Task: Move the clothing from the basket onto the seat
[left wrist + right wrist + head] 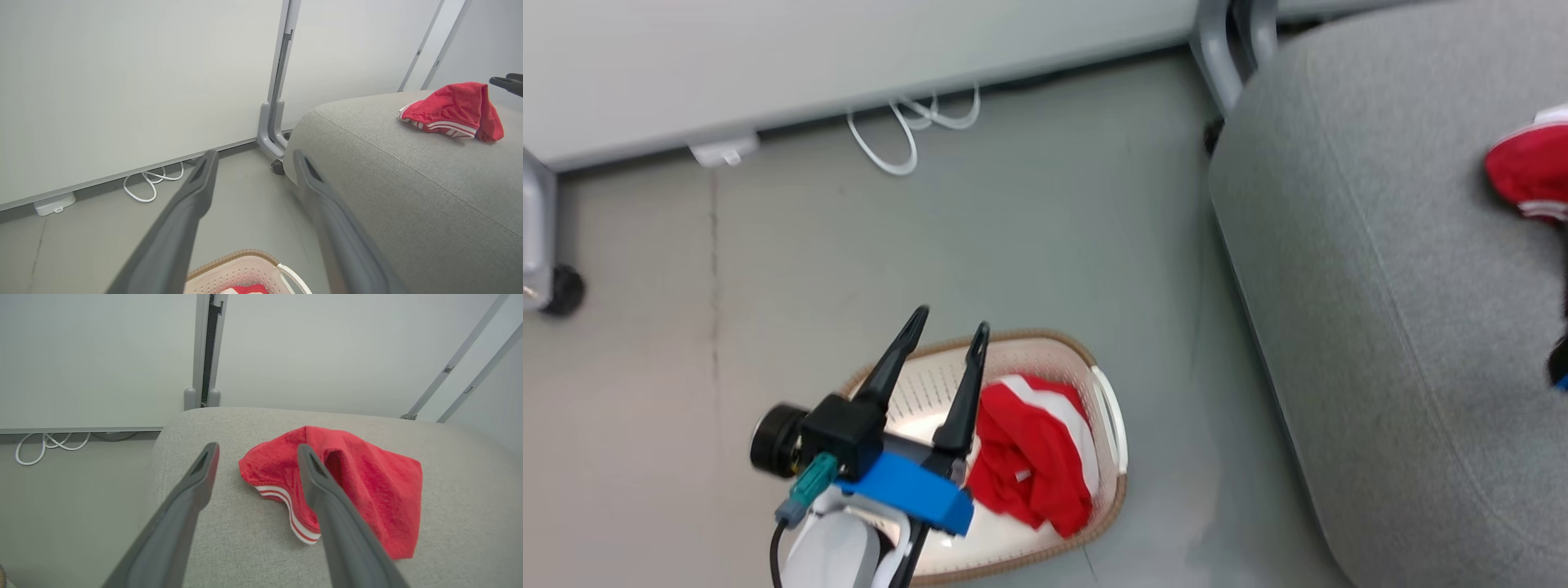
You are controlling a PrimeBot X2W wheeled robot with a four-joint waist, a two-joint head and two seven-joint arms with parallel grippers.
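Head view: basket [1045, 336] sits on the grey floor [1029, 229] at 6 o'clock. Garment A [1033, 457], red with a broad white stripe, lies bunched inside it, toward the basket's 3 o'clock side. Left gripper [952, 320] hangs over the basket's 9 o'clock half with fingers spread wide and nothing between them, tips pointing to 12 o'clock.

Seat [1380, 286] takes up the 3 o'clock side, apart from the basket with a strip of floor between. Garment B [1531, 171], red with thin white stripes at the hem, lies on the seat at the 2 o'clock edge of the frame.

Right wrist view: right gripper [258, 446] is above the seat [245, 539], fingers wide apart, gripping nothing. Garment B [359, 477] lies crumpled on the cushion, and the finger on the 3 o'clock side crosses in front of it. Cannot tell whether that finger touches the cloth.

Left wrist view: left gripper [255, 154] is spread and empty, basket [237, 269] at 6 o'clock, garment B [453, 108] on the seat [388, 183] at 2 o'clock, right gripper [508, 81] tips just beside it at the frame edge.

White cable [907, 139] loops on the floor between 8 and 9 o'clock by the wall panel [849, 57]. Grey post [1217, 49] stands at 1 o'clock.
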